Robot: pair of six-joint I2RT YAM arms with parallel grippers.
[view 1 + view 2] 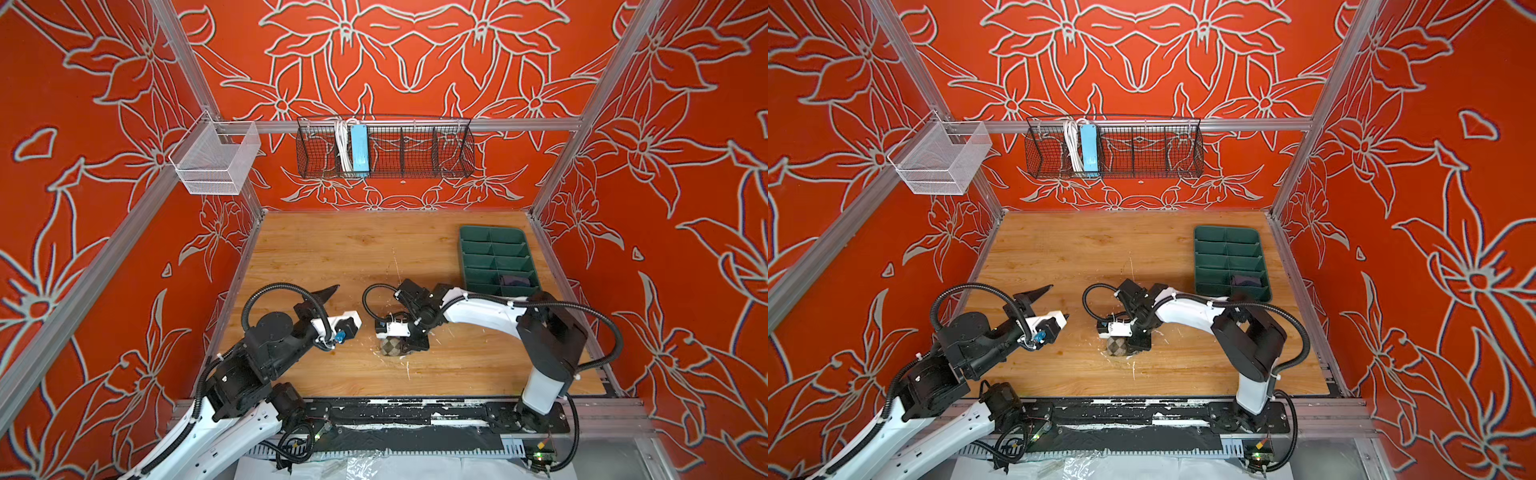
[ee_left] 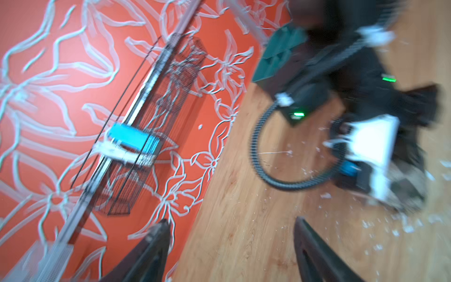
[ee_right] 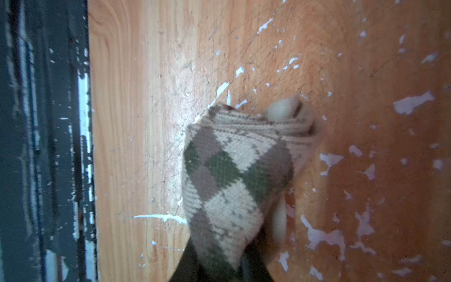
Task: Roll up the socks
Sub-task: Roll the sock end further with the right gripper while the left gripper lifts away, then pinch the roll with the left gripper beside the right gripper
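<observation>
Largely hidden right tool (image 3: 220, 267) clamps the bundled argyle sock (image 3: 234, 175) on the desk (image 1: 332, 249), blurred left tool (image 2: 231, 219) gapes empty, and a dark bundle (image 1: 515, 280), perhaps a sock, sits in the tray (image 1: 476, 236).

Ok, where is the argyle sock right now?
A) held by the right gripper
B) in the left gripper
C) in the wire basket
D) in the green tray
A: the right wrist view shows the argyle sock pinched between the fingers of the right gripper; the left gripper is open and empty.
</observation>
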